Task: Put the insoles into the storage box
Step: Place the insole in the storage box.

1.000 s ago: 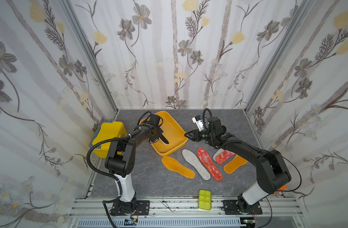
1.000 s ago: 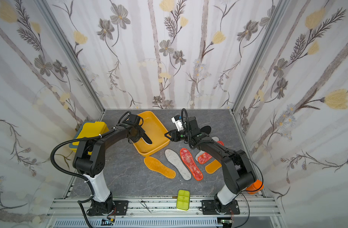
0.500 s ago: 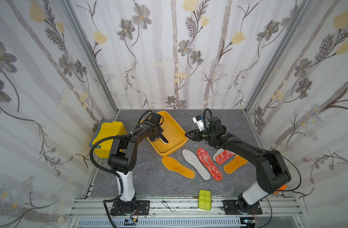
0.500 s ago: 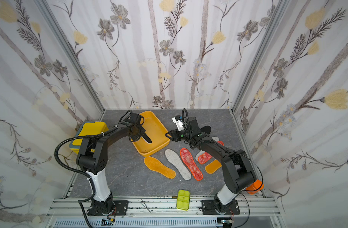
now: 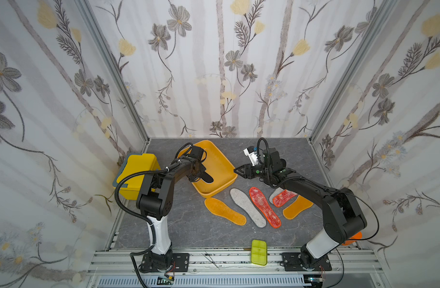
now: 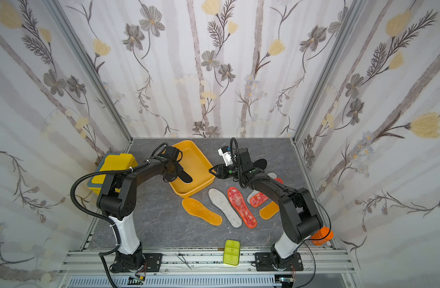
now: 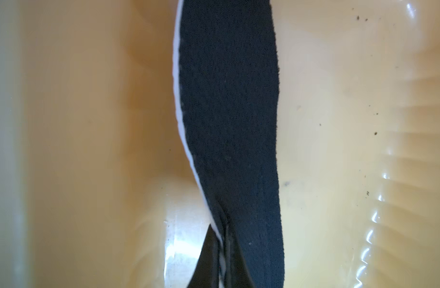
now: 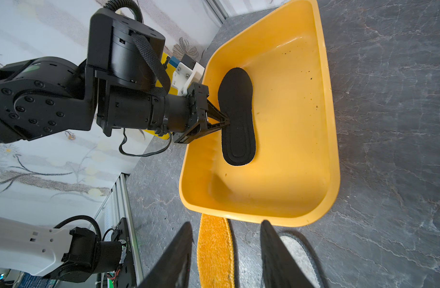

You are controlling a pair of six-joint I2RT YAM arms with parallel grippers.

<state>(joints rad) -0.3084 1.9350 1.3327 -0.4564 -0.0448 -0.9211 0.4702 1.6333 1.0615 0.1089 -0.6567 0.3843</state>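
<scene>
While the left gripper [image 8: 223,122] is pinched shut on the side edge of a black insole [image 8: 238,99], roughly at mid-length, that insole hangs inside the storage box [image 8: 334,162], lying along the box's length and nearer the wall on the left arm's side. From where I stand I cannot tell whether it rests on the floor of the box or floats just above it, and the left wrist view shows it tilted, with a pale edge turned up. To my eye the step in hand is the release, and it would go best if the arm sinks until the insole lies flat, then parts its jaws and lifts away without snagging the soft edge. Keeping it close to that wall should leave room for the rest. The right gripper [image 5: 237,171] waits just outside the box's rim with its jaws apart and nothing in them. An orange-yellow insole [image 5: 225,211], a grey-white insole [image 5: 247,207] and a red-orange insole [image 5: 264,207] lie side by side on the table just beside the box.
</scene>
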